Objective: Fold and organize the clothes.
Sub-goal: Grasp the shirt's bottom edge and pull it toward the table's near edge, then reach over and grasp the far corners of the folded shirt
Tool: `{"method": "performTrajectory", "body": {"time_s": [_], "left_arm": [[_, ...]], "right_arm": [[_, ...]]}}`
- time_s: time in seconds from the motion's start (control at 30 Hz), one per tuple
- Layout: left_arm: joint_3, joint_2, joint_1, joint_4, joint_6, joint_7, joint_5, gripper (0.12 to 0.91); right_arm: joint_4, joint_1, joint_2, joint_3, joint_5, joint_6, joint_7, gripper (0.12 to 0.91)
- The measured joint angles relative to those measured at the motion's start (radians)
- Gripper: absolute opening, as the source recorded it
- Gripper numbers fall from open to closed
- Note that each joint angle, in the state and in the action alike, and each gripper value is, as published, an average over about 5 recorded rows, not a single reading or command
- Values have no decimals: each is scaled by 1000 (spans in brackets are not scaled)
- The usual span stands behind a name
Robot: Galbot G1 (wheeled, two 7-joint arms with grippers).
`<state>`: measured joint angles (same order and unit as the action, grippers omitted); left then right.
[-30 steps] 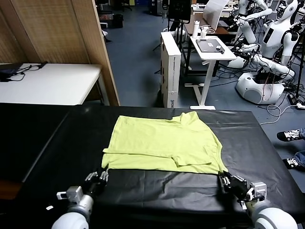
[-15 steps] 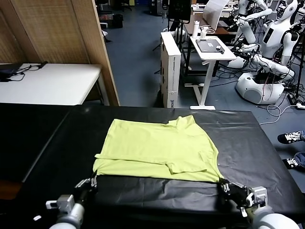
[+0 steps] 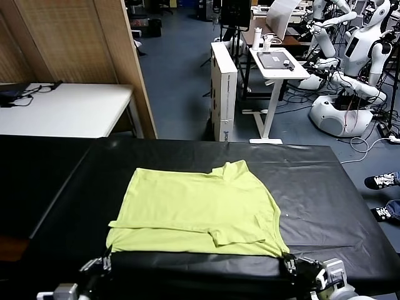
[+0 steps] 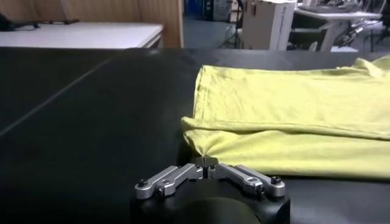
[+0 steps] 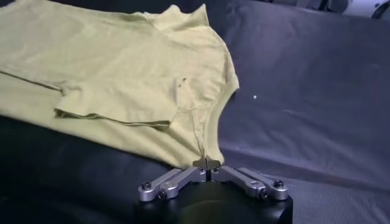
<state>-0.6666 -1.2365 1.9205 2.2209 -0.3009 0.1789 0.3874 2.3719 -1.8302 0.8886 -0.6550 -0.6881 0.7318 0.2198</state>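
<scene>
- Left gripper (image 4: 206,162) and right gripper (image 5: 207,163) each clamped on a near corner of the T-shirt (image 3: 197,209).
- Step: probably dragging it toward the table (image 3: 325,187) edge.
- Next: release both, regrip for 1 fold.

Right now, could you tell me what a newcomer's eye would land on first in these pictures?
The lime T-shirt stands out, spread on the black table, partly folded with a sleeve lying over its front. At the table's near edge, the left tool and the right tool are each shut on a near corner of the shirt. Beyond the table, white humanoid robots crowd the far right of the room.
</scene>
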Motion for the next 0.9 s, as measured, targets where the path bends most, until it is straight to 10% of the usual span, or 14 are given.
{"method": "performTrajectory", "body": {"time_s": [0.2, 0.43, 0.9], "left_arm": [[-5, -5, 18, 22, -26, 24, 7, 491], [-27, -10, 41, 59, -51, 36, 12, 867], [-72, 28, -140, 49, -189, 25, 179, 907]], "right_arm": [[26, -13, -6, -4, -17, 5, 0, 822], [69, -18, -13, -22, -46, 5, 4, 906], [-49, 312, -80, 32, -153, 5, -57, 907]]}}
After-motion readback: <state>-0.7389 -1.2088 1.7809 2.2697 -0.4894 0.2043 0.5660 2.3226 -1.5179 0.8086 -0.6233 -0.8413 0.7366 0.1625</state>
